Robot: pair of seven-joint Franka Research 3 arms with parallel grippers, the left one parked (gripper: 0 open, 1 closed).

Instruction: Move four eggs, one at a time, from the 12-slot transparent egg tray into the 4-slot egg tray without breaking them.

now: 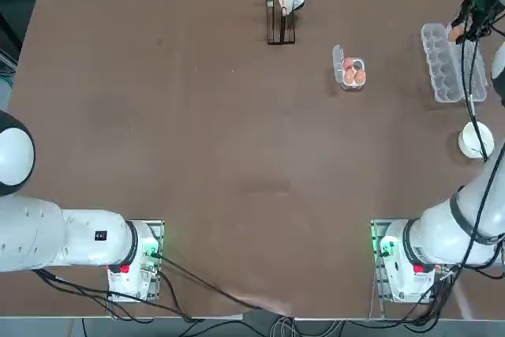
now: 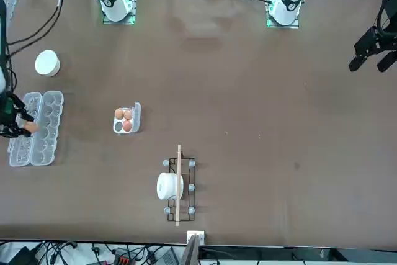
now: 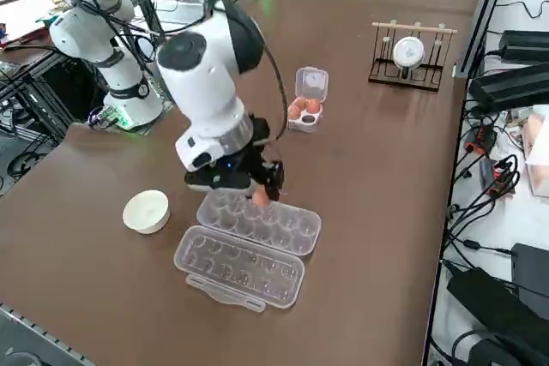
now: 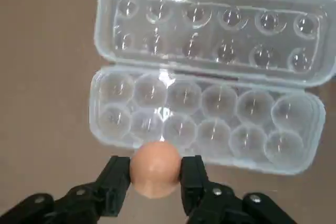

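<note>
My right gripper [image 4: 154, 170] is shut on one orange-brown egg [image 4: 154, 166], held just above the near edge of the 12-slot transparent egg tray [image 4: 205, 121]. The tray's cups all look empty and its lid lies open flat beside it. Seen from the side, the held egg [image 3: 260, 198] hangs over the long tray [image 3: 283, 229] at the long edge nearer the small tray. The 4-slot egg tray [image 1: 338, 61] sits further in on the table with three eggs [image 1: 353, 73] in it and its lid [image 3: 311, 83] up.
A white round bowl [image 1: 476, 140] stands on the table near the long tray, on the side toward the arm's base. A small wire rack [image 1: 281, 29] with a white roll stands at the far edge of the table.
</note>
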